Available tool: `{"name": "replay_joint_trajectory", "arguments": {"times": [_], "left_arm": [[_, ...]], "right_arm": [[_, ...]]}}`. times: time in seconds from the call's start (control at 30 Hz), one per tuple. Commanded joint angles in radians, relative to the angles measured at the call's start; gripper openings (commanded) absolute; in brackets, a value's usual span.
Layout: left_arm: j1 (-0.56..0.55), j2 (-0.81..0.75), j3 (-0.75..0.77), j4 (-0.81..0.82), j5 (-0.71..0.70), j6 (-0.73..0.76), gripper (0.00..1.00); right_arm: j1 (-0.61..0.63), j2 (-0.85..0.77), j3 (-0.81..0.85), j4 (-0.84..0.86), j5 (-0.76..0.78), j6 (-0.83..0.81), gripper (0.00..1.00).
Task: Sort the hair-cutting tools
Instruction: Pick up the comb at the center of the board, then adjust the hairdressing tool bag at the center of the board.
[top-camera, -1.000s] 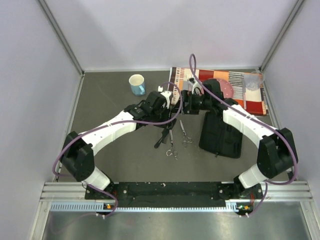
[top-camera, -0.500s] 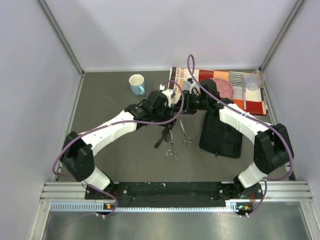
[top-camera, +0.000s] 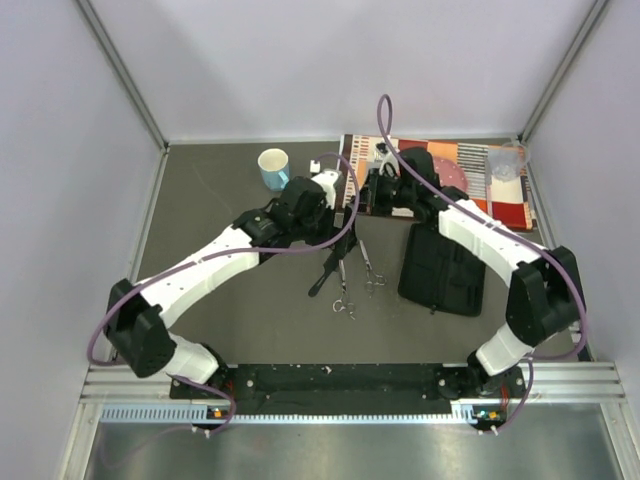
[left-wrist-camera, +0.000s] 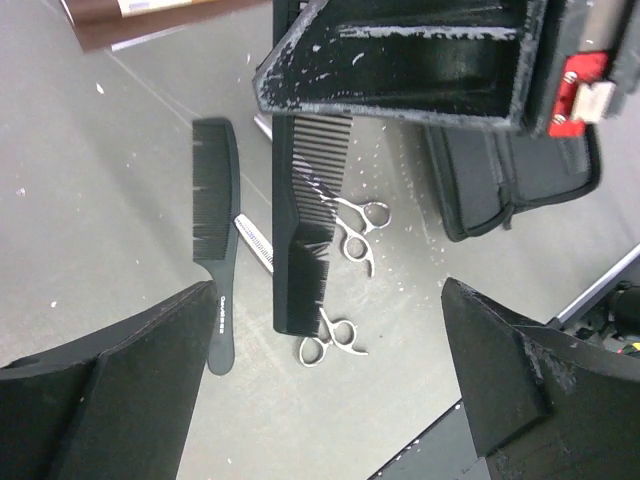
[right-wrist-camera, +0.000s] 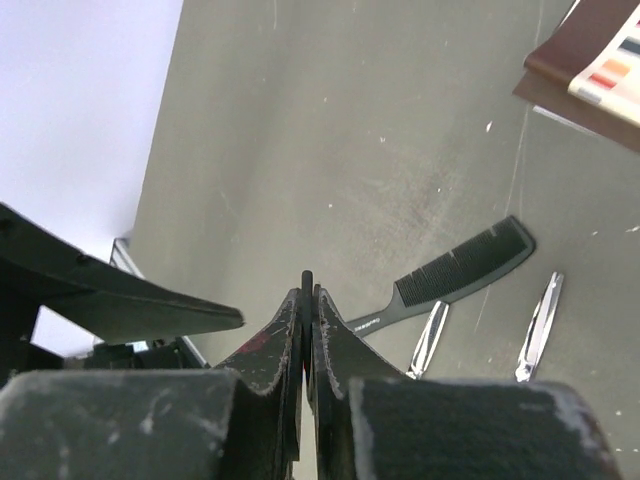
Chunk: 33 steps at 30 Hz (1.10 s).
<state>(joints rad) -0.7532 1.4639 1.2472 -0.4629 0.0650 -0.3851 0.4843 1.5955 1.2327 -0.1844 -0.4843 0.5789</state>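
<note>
Above the surface's middle, right pincer (right-wrist-camera: 308, 290): fingers pressed together on one end of the straight black comb (left-wrist-camera: 285, 250). The comb is held up clear of the surface and shows edge-on as a thin sliver between the fingers in the right wrist view.
Left pincer (left-wrist-camera: 330, 285): fingers spread wide apart, gripping nothing, one on each side of the held comb.
Handled comb (left-wrist-camera: 215, 240): flat on the grey surface (left-wrist-camera: 100, 180), below both pincers.
First scissors (left-wrist-camera: 345, 205): silver, on the surface, between the handled comb and the zip case (left-wrist-camera: 520, 180).
Second scissors (left-wrist-camera: 328, 343): silver, just beside the first, nearer the arm bases.
Zip case: black, flat on the surface, to the right of the scissors.
</note>
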Motion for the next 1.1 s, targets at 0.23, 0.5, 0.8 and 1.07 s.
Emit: {"name": "replay_joint_trajectory", "arguments": {"times": [0.23, 0.5, 0.8, 1.07], "left_arm": [[-0.005, -0.165, -0.169, 0.305, 0.133, -0.015, 0.99], [-0.061, 0.163, -0.069, 0.394, 0.384, -0.008, 0.99], [-0.118, 0.501, 0.09, 0.492, 0.513, -0.126, 0.98], [-0.121, 0.628, 0.161, 0.566, 0.513, -0.215, 0.85]], "right_arm": [[-0.18, -0.325, 0.059, -0.253, 0.473, -0.129, 0.0], [-0.259, -0.529, 0.088, -0.423, 0.782, -0.149, 0.0], [-0.26, -0.628, 0.111, -0.616, 0.81, -0.088, 0.0], [-0.262, -0.718, 0.094, -0.725, 0.794, -0.041, 0.0]]}}
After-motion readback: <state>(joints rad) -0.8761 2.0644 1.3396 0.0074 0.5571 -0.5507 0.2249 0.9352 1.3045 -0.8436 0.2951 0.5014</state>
